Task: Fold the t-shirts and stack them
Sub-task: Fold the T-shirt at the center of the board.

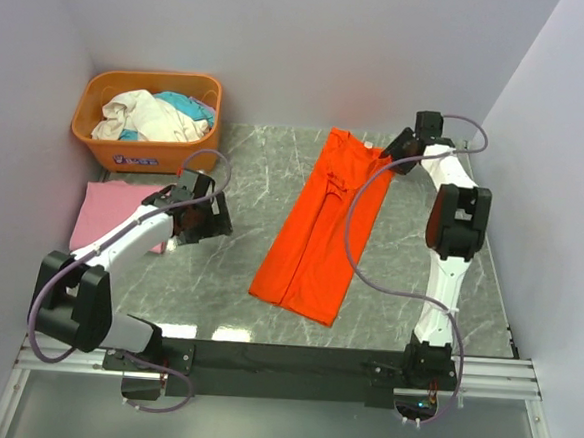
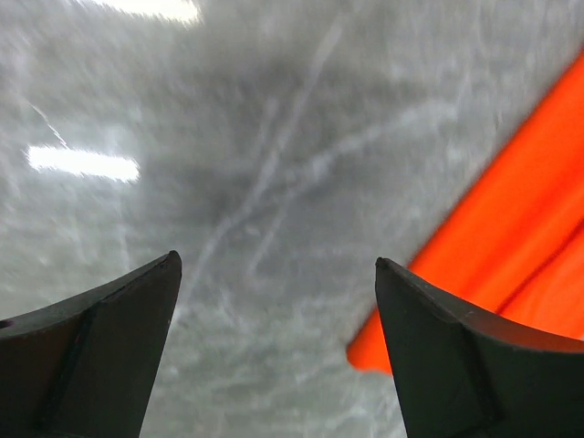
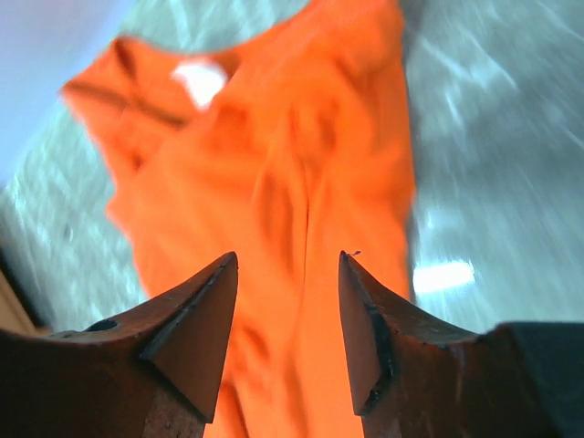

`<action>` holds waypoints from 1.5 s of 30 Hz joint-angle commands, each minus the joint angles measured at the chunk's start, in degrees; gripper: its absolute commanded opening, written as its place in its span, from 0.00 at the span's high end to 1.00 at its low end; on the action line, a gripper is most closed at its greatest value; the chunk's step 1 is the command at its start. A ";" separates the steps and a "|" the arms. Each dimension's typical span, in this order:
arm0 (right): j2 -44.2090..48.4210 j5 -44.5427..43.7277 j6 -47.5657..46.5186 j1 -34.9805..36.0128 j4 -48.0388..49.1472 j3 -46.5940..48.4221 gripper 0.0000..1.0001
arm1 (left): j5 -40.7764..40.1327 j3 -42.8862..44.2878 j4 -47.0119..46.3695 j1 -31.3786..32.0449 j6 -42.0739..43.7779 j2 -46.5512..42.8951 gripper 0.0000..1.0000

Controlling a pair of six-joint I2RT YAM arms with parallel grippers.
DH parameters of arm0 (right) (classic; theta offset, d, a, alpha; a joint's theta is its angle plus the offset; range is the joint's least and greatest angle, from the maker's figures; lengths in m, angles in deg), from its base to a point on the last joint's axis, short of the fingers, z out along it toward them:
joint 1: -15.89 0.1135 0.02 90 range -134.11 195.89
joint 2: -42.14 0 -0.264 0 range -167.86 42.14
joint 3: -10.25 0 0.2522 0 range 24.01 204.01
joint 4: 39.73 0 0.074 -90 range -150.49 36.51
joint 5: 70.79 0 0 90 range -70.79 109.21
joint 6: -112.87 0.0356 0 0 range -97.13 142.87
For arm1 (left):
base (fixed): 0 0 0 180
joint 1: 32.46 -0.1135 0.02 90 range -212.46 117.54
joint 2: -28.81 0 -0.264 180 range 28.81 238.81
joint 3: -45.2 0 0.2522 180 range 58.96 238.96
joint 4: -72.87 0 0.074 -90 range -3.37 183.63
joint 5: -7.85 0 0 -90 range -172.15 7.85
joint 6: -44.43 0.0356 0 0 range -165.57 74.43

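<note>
The orange-red t-shirt [image 1: 320, 228] lies folded lengthwise into a long strip on the table, collar at the far end. It fills the right wrist view [image 3: 283, 173] and its hem corner shows in the left wrist view [image 2: 511, 237]. The pink t-shirt [image 1: 109, 212] lies folded flat at the left, partly under my left arm. My left gripper [image 1: 200, 220] is open and empty above bare table, left of the orange shirt's hem; it also shows in the left wrist view [image 2: 278, 265]. My right gripper [image 1: 397, 146] is open and empty just above the shirt's collar end, and shows in the right wrist view [image 3: 287, 260].
An orange plastic basket [image 1: 91, 125] with white and teal clothes stands at the back left. Walls close in the table on the left, back and right. The table is grey marble-patterned [image 1: 245, 176].
</note>
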 commanded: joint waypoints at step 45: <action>43.89 -19.71 -19.16 69.02 -14.15 -58.32 0.44 | -1.13 2.93 6.65 27.88 -17.91 16.84 0.33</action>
